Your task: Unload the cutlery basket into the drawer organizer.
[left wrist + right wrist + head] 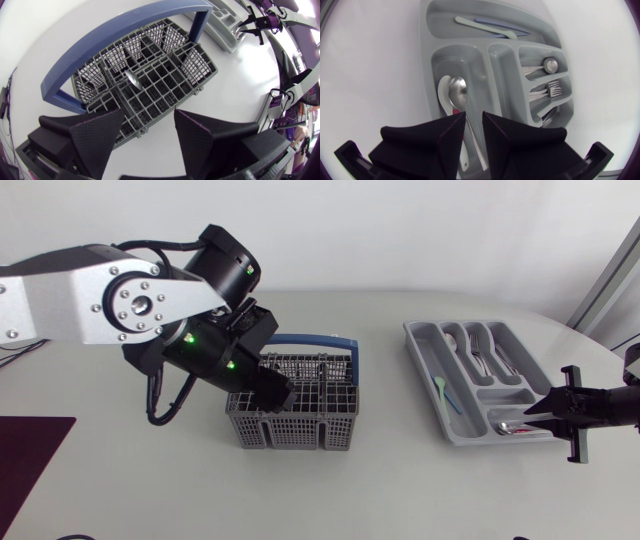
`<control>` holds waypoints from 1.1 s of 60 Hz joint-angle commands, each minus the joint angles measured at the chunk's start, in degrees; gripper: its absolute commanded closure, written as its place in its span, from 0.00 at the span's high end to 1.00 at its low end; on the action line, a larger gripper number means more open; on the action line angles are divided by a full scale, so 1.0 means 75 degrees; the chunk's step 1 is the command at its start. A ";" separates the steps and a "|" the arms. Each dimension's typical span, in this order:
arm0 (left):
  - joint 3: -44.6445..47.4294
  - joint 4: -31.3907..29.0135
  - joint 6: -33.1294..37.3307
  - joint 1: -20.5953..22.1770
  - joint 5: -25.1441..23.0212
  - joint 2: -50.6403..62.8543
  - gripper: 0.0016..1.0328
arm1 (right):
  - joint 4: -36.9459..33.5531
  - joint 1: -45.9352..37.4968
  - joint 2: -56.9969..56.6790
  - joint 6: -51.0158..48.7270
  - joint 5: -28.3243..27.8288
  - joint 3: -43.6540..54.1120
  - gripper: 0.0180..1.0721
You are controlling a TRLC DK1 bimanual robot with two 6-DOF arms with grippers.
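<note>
1 utensil (132, 78) shows in the cutlery basket (300, 430) under your left gripper (149, 112) (fingers spread); lower, pinch, carry to the drawer organizer (415, 336) at 3 o'clock.

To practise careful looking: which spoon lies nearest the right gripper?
The metal spoon beside the white spoon; its handle shows between the right gripper's fingers.

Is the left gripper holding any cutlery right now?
No, the left gripper hangs open over the cutlery basket, nothing between its fingers.
</note>
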State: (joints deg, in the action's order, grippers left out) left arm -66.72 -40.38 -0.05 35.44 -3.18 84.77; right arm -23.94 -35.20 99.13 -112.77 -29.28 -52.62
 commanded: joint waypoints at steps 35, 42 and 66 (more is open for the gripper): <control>-0.0163 0.0286 -0.0344 0.0185 -0.0068 0.0135 0.83 | -0.1893 0.0334 -0.3022 0.1243 -0.1299 0.1075 0.69; -0.0151 0.0333 -0.0368 0.0196 -0.0068 0.0135 0.83 | -0.2444 0.0615 -0.3807 0.1278 -0.1464 0.1426 0.71; -0.0186 0.0345 -0.0473 0.0278 -0.0068 0.0111 0.83 | -0.3206 0.2654 -0.5671 0.3153 -0.1522 0.2247 0.78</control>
State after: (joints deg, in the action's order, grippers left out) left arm -67.24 -37.82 -1.78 37.28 -3.20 84.82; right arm -47.81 -17.76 58.39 -93.76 -40.36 -38.11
